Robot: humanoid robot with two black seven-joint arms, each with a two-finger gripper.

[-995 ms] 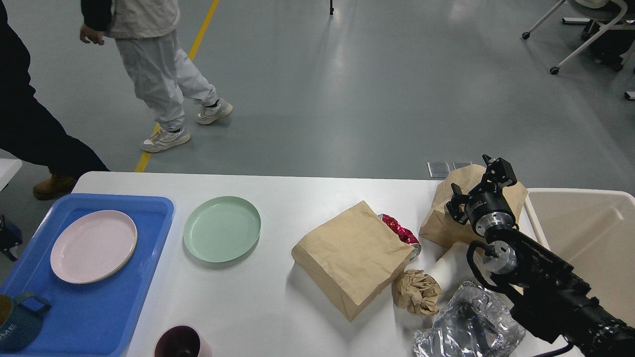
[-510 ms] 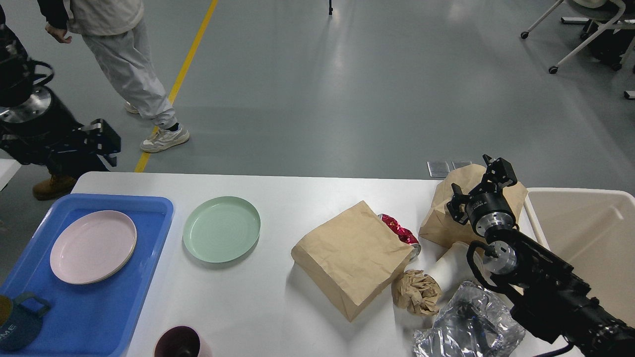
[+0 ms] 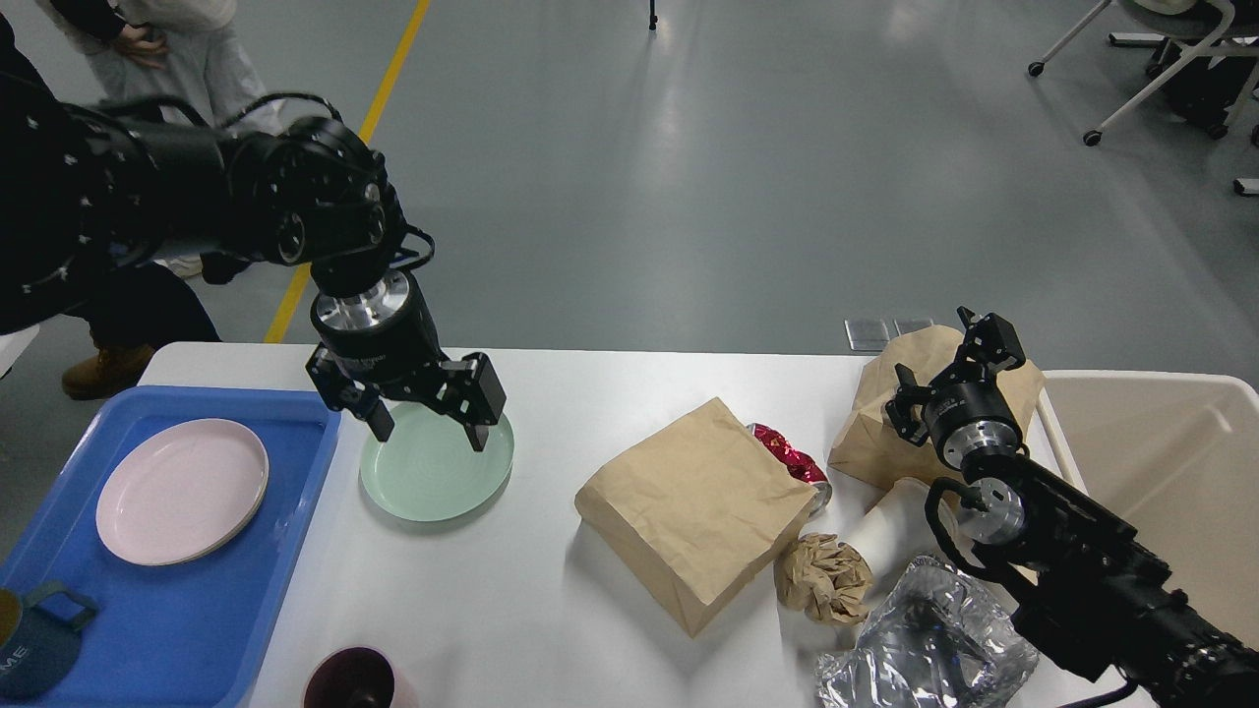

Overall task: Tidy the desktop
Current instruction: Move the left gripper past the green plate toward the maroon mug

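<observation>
The white desktop [image 3: 551, 610] holds a mint green plate [image 3: 433, 482], a large brown paper bag [image 3: 693, 511], a second brown bag [image 3: 890, 433], a red foil wrapper [image 3: 787, 457], a crumpled paper ball [image 3: 824, 578], a white paper cup [image 3: 890, 526] and clear crinkled plastic [image 3: 925, 654]. My left gripper [image 3: 430, 430] is open, fingers pointing down high above the green plate. My right gripper [image 3: 949, 364] is open over the second brown bag at the far right, holding nothing.
A blue tray [image 3: 187, 619] at the left holds a pink plate [image 3: 182, 490] and a blue mug [image 3: 34, 639]. A dark maroon cup [image 3: 356, 680] stands at the front edge. A beige bin [image 3: 1180, 472] sits right of the desktop. People stand beyond the far left corner.
My left arm has swung in from the far left over the green plate with its fingers open. The right arm has not moved. The person behind has walked left.
</observation>
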